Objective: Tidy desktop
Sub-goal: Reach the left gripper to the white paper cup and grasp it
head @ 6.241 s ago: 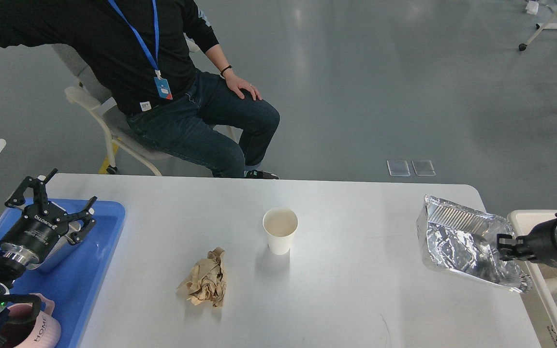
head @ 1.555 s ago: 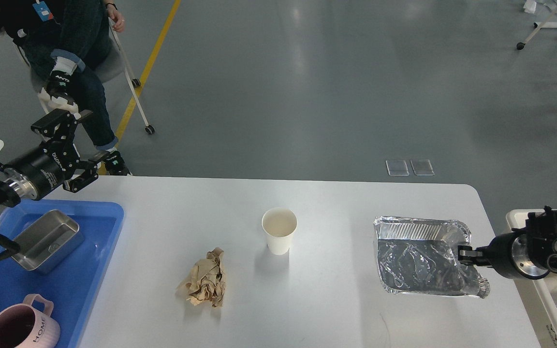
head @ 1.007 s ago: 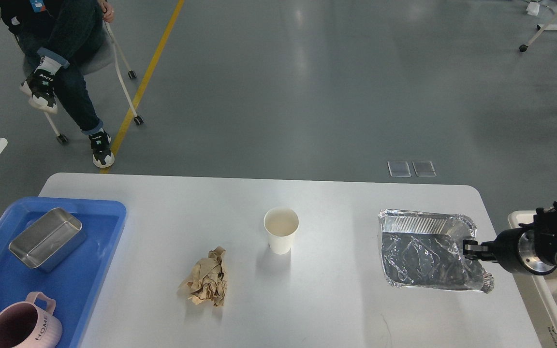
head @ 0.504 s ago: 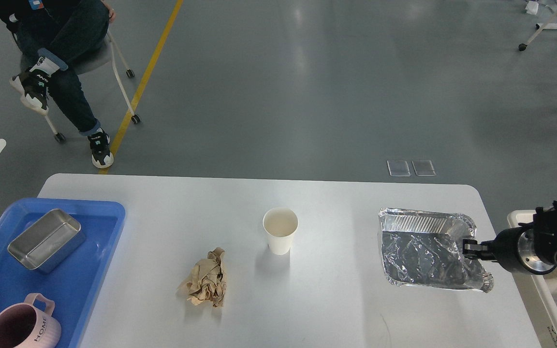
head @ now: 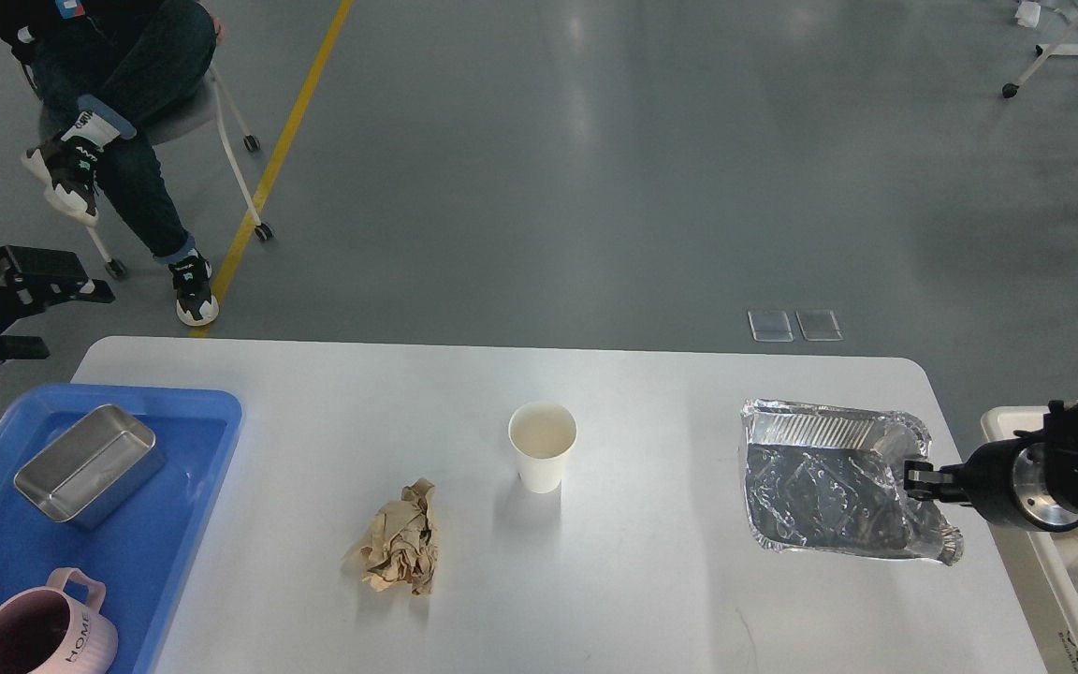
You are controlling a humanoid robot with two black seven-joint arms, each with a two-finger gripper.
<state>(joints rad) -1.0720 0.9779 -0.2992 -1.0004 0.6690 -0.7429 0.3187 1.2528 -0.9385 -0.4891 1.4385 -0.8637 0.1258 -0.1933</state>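
Note:
The white desktop (head: pixel 651 580) fills the lower part of the head view. On it stand a white paper cup (head: pixel 542 457) near the middle and a crumpled brown paper ball (head: pixel 396 550) to its front left. A crinkled foil tray (head: pixel 829 487) sits at the right end. My right gripper (head: pixel 918 477) comes in from the right edge and is shut on the tray's right rim. My left gripper (head: pixel 57 320) hovers open and holds nothing, off the desktop's far left corner, above the floor.
A blue plastic tray (head: pixel 179 524) at the left holds a steel tin (head: pixel 88 462) and a pink mug (head: pixel 43 632). A white bin (head: pixel 1016 426) stands off the right edge. A seated person (head: pixel 118 112) is at the far left.
My left gripper has come back into view at the left edge. The right gripper and the foil tray have shifted slightly right.

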